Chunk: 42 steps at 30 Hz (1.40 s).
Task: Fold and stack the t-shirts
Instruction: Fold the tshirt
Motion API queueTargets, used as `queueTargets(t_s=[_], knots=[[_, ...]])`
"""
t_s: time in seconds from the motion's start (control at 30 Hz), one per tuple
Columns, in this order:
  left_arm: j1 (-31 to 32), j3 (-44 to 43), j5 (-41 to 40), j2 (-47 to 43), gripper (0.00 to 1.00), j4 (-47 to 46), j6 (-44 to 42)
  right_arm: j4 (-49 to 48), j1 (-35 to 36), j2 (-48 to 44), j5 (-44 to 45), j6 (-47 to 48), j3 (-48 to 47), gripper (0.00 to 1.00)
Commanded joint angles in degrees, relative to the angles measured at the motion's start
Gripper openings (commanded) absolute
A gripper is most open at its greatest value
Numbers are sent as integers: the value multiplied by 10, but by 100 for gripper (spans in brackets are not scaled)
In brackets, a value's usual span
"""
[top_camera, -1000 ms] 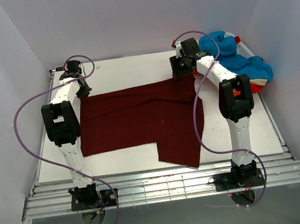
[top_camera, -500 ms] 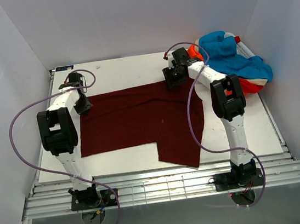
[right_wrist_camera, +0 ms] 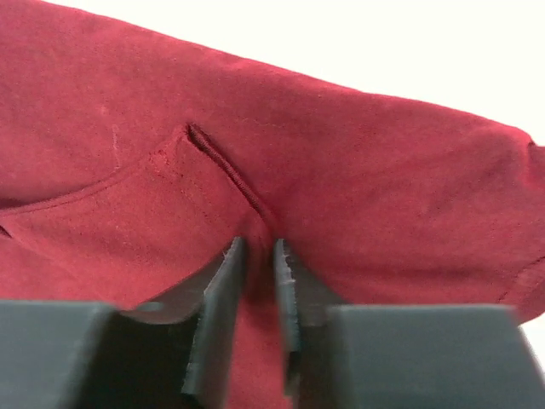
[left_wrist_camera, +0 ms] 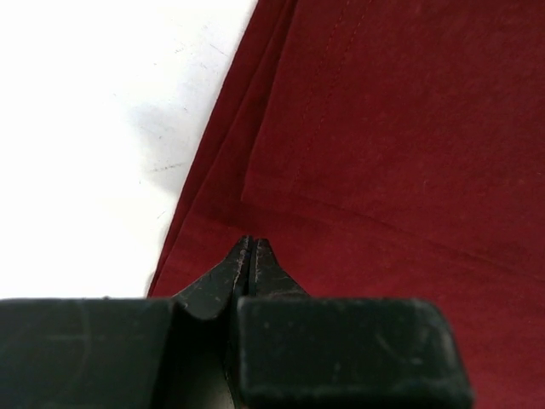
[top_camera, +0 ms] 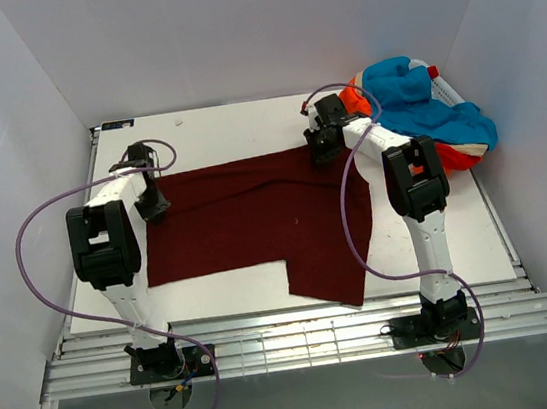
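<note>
T-shirt (top_camera: 255, 217), maroon, pinched by right end effector (right_wrist_camera: 259, 244)

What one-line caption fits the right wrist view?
Right claw pinches a ridge of the maroon t-shirt, white table beyond.

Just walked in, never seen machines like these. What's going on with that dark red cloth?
Two robot arms are folding shirts. The right pincer pinches a fold of the maroon shirt, spread on the table. A pile of blue and orange shirts sits crumpled at the far right.
</note>
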<state>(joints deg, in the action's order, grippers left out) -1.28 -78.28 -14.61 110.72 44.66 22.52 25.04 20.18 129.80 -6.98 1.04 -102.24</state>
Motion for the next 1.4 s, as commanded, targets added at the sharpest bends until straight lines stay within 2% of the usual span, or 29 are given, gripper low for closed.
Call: queueTargets(t_s=[0.0, 0.07, 0.23, 0.3, 0.37, 0.5, 1.03, 1.37], knots=[[3, 2, -14, -60, 9, -20, 0, 8, 6, -9, 20, 6, 16, 22], [3, 4, -14, -65, 9, -21, -1, 5, 10, -16, 27, 9, 21, 13], [3, 10, -11, -72, 9, -21, 0, 0, 18, -45, 43, 15, 34, 11], [3, 14, -8, -74, 9, -21, -1, -2, 21, -59, 44, 18, 40, 13], [3, 16, -7, -73, 9, -22, -2, 4, 21, -63, 43, 19, 40, 20], [3, 25, -6, -62, 9, -26, 0, 12, 22, -64, 43, 21, 40, 20], [3, 39, -1, -84, 9, -30, -2, 17, 26, -68, 38, 19, 65, 33], [3, 45, 2, -91, 9, -32, -3, 27, 27, -86, 52, 23, 61, 38]])
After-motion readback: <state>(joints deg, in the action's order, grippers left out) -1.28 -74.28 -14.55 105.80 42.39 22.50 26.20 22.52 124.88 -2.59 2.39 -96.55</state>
